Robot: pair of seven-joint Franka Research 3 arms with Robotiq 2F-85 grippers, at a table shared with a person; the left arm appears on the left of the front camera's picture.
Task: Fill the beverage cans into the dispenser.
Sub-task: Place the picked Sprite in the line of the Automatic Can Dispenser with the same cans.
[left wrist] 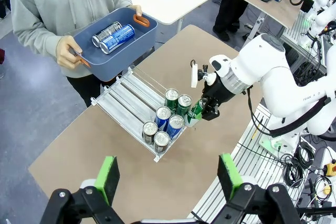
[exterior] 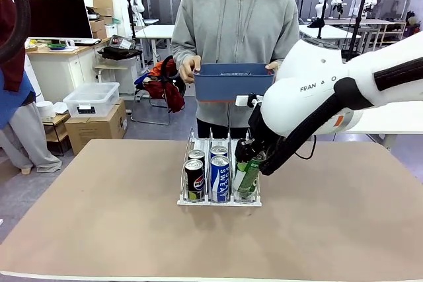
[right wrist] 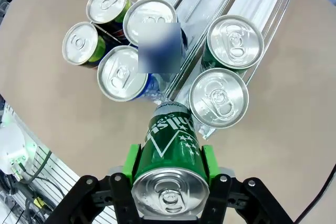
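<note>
Clock set with twelve at the person. Your right gripper is clamped on a green can, pads on its sides near the top. The can is tilted, base aimed at the four o'clock corner of the rack. I judge the tilt is meant to get the base past the wire and the low lip; the can is not yet standing in a lane. The rack sits mid-table, high end at twelve and low end at six, so whatever goes in slides forward. Six cans stand bunched at the front lip, two to a lane: black pair in the nine o'clock lane, blue pair in the middle, green pair in the three o'clock lane. The upper stretch of every lane is bare. The held can hangs just beside the front green one; whether they touch I cannot tell. At twelve, past the far edge of the table, the person holds up a blue bin. Two cans lie in it, one black and one blue, likely the stock left to load. Your left gripper hangs high toward nine, fingers apart and empty, seemingly parked clear.
</note>
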